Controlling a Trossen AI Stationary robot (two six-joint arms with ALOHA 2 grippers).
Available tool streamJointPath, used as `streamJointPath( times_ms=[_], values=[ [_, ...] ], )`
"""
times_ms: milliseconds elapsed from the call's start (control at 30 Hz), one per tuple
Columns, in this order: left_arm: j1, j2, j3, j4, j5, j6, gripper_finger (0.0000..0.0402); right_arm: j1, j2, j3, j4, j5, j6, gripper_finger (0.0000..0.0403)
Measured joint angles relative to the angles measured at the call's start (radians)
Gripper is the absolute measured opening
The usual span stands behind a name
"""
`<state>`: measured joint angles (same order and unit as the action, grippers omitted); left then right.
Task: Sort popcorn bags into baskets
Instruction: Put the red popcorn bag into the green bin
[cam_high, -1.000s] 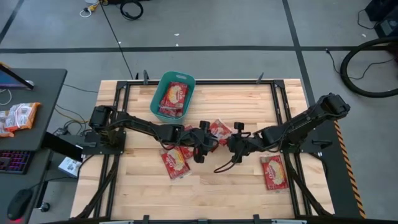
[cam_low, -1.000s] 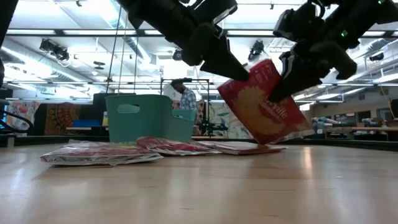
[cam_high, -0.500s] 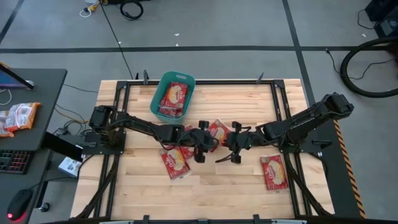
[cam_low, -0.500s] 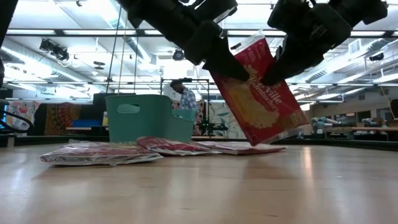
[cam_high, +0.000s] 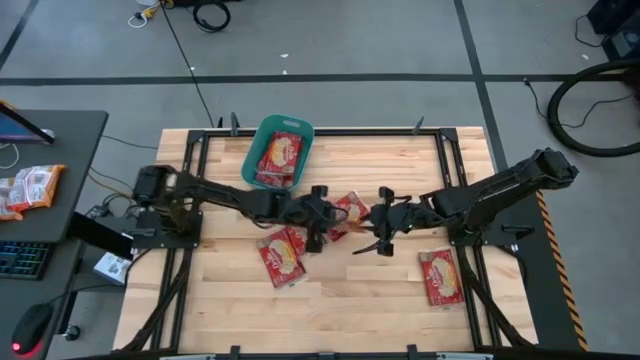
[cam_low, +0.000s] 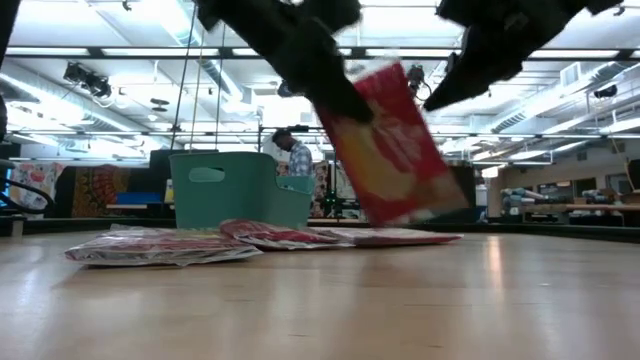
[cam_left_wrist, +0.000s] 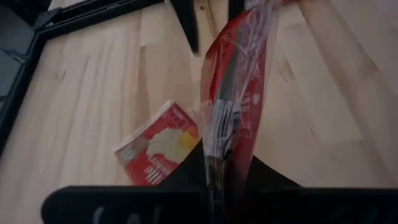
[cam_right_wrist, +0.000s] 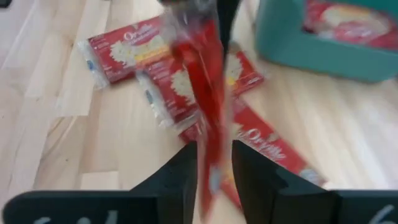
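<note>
Handover is done: your left pincer (cam_low: 345, 100) now clamps the raised popcorn bag (cam_low: 392, 150) alone, while the right pincer (cam_low: 450, 85), which gripped it a moment ago, has opened and drawn back. The bag hangs above the surface (cam_high: 340, 290), a short way from the teal basket (cam_high: 262, 135), so carrying it there looks next.

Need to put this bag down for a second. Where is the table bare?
Bare wood lies right of the teal bin, toward the far right corner, and along the near edge between the bag at near left and the bag at near right. The middle is crowded: loose bags, both arms.
</note>
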<state>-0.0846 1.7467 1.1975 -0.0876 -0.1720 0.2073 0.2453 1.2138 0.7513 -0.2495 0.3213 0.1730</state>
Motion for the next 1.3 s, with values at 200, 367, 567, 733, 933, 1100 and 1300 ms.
streamJointPath(
  times_ms=[200, 367, 567, 733, 933, 1100, 1300],
  values=[
    [0.064, -0.159, 0.001, -0.209, 0.03, 0.02, 0.003, -0.006, -0.088, -0.002, -0.031, 0.11, -0.072, 0.0126],
    [0.142, -0.262, 0.001, -0.307, 0.036, 0.04, 0.0031, -0.026, -0.084, -0.034, 0.001, 0.146, -0.087, 0.0132],
    [0.245, -0.339, 0.003, -0.338, 0.039, 0.152, 0.0031, -0.027, -0.045, -0.083, 0.055, 0.15, -0.087, 0.0133],
    [0.336, -0.383, 0.002, -0.418, 0.033, 0.255, 0.0031, -0.025, -0.014, -0.118, 0.127, 0.159, -0.074, 0.0132],
    [0.434, -0.4, 0.001, -0.611, 0.032, 0.28, 0.0031, -0.025, 0.011, -0.19, 0.292, 0.151, -0.086, 0.0132],
    [0.487, -0.401, 0.002, -0.713, 0.039, 0.304, 0.0031, -0.024, 0.018, -0.231, 0.358, 0.151, -0.096, 0.0131],
    [0.556, -0.383, 0.001, -0.75, 0.171, 0.304, 0.0031, -0.022, 0.04, -0.239, 0.413, 0.138, -0.097, 0.0131]
  ],
)
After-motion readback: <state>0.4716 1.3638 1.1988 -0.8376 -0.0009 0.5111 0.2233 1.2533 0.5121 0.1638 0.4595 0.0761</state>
